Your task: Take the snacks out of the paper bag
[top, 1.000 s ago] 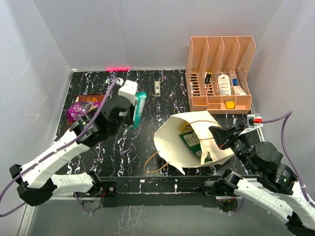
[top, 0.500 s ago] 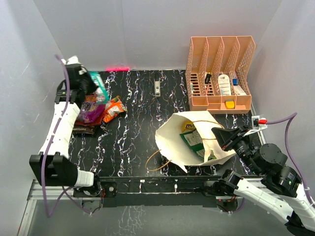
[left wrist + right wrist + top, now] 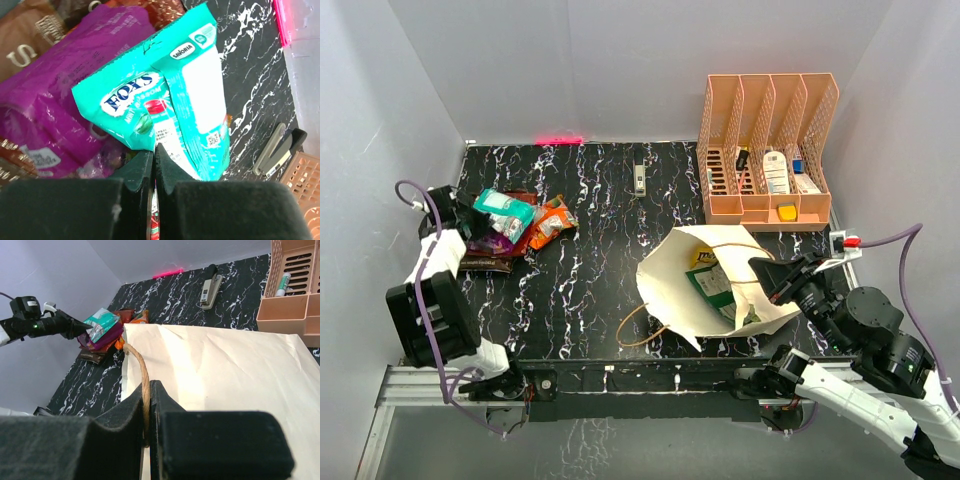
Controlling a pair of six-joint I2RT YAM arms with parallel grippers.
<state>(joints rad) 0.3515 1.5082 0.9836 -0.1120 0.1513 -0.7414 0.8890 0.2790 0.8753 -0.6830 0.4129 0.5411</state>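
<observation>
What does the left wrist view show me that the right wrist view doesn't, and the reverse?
Left wrist only: the lettering on the teal packet and the left tool shut on its lower edge, up close. Right wrist only: the paper bag, its cord handle pinched in the right tool, and a white tube in the organiser. Both: the teal packet over the purple packet, plus the stapler.

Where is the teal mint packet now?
In the top view the teal packet sits far left, pinched in the left pincer over the purple packet, orange packet to its right.
</observation>
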